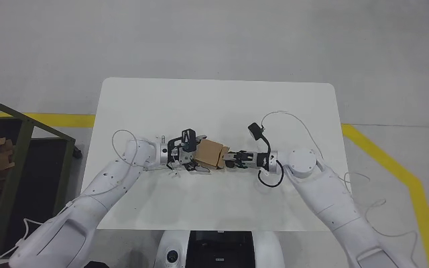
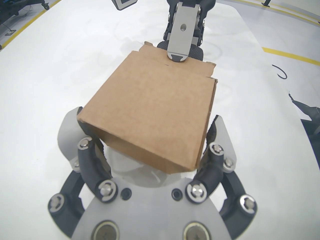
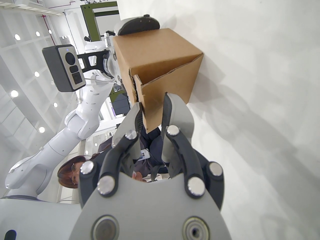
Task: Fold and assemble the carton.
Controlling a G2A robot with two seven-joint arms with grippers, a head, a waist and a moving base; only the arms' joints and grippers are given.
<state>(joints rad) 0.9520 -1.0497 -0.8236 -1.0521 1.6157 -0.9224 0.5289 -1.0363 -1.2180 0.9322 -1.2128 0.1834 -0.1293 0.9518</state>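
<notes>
A brown carton (image 1: 211, 153) lies on its side near the middle of the white table (image 1: 221, 100), between both arms. My left gripper (image 2: 146, 123) straddles one open end, a finger (image 2: 71, 126) beside each side wall, and it is open around the carton (image 2: 155, 106). At the opposite end my right gripper (image 3: 152, 108) is part open around a loose flap (image 3: 146, 101) of the carton (image 3: 160, 58). In the left wrist view the right gripper (image 2: 178, 56) has its fingers around the far flap edge. From above, the left gripper (image 1: 191, 161) and right gripper (image 1: 228, 161) face each other across the box.
Bare table surface lies in front of and beyond the carton. A green cart (image 1: 23, 154) stands off the table's left side. Yellow floor tape (image 1: 382, 151) runs past the right side. A loose white cable (image 1: 295, 124) loops above the right arm.
</notes>
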